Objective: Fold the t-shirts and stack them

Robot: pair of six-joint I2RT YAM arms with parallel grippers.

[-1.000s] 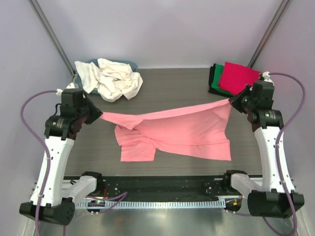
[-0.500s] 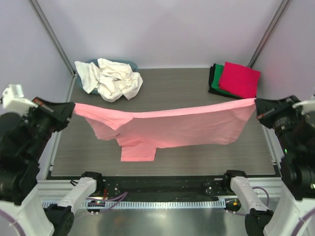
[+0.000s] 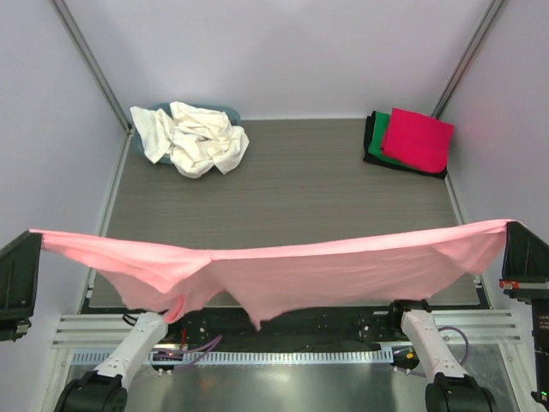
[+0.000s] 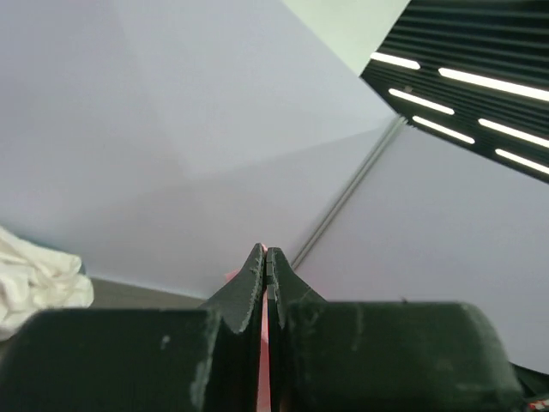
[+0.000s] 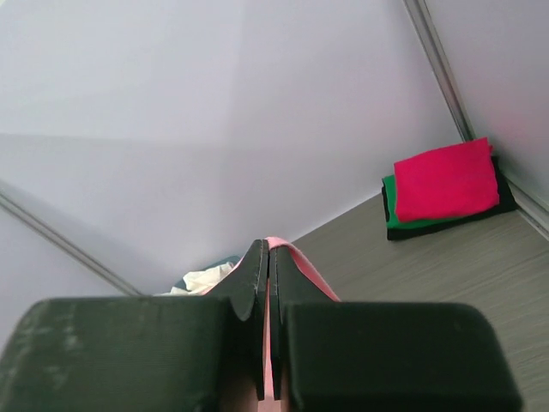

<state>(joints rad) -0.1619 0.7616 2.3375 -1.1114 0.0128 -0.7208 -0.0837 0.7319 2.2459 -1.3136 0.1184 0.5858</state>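
left gripper (image 4: 264,255) and right gripper (image 5: 268,249) each pinch one end of the pink shirt (image 3: 283,270), which is stretched wide in the air above the near edge of the table (image 3: 300,180). far left, cream shirts (image 3: 193,137) lie crumpled; far right, a magenta shirt (image 3: 418,137) lies folded on a green shirt (image 3: 378,142).

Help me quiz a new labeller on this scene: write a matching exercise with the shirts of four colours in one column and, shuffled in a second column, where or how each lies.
Column one
1. salmon pink t-shirt
2. cream white t-shirts
3. magenta red t-shirt
4. green t-shirt

Column two
A. crumpled in a heap, far left corner
B. folded, directly under another folded shirt
C. spread wide in the air, near side
D. folded, top of the far right stack

Pairs: 1-C, 2-A, 3-D, 4-B
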